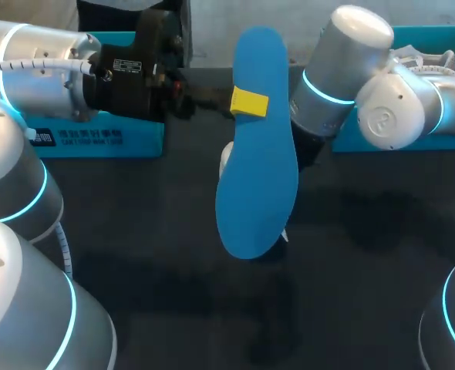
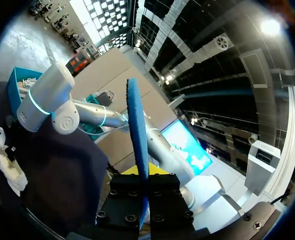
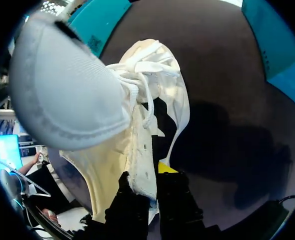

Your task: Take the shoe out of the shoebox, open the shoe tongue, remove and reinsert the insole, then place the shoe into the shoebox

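Left end effector (image 1: 249, 102) is clenched on the blue insole (image 1: 255, 169), which hangs in the air high above the shoe (image 3: 137, 120). Right end effector (image 3: 150, 182) grasps the shoe's side wall. For reinsertion, feed the toe end into the opening first, with the shoe braced and the tongue clear.

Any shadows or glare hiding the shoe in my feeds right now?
Head view: no glare, but the insole in the left tool covers most of the shoe. Right wrist view: the shoe is evenly lit and throws a dark shadow on the table. Left wrist view: bright lights off to the sides of the edge-on insole.
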Controlling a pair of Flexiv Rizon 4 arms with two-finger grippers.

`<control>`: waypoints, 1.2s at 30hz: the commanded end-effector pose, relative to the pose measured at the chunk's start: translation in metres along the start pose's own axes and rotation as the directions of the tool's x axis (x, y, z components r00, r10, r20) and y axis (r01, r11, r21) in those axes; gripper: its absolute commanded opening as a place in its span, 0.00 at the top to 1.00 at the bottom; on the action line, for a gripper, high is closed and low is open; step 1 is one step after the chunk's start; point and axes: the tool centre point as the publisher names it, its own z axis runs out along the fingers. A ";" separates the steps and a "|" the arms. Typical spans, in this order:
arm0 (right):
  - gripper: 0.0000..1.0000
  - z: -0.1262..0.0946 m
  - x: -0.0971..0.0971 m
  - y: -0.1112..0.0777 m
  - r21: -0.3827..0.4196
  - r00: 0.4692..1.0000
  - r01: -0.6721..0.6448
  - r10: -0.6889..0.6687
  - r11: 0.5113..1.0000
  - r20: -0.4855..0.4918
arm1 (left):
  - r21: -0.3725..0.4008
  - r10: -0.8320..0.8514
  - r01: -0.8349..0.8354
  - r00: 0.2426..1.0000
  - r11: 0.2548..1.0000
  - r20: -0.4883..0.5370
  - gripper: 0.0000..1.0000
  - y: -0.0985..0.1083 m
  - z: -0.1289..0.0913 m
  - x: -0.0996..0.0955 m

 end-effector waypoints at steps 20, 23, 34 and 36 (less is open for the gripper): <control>0.14 0.019 -0.001 0.007 0.004 0.996 -0.082 0.082 0.997 -0.024 | 0.001 0.000 0.000 1.000 1.000 0.001 1.00 0.001 0.000 0.000; 0.00 0.018 0.002 0.004 0.009 0.995 -0.089 0.090 0.996 -0.043 | 0.001 0.000 0.000 1.000 1.000 0.001 1.00 0.001 0.000 0.000; 0.00 -0.011 0.022 -0.006 -0.031 0.994 0.032 -0.035 0.999 -0.103 | 0.001 0.000 0.000 1.000 1.000 0.001 1.00 0.001 0.000 0.000; 0.00 -0.011 0.022 -0.006 -0.031 0.994 0.032 -0.035 0.999 -0.103 | 0.001 0.000 0.000 1.000 1.000 0.001 1.00 0.001 0.000 0.000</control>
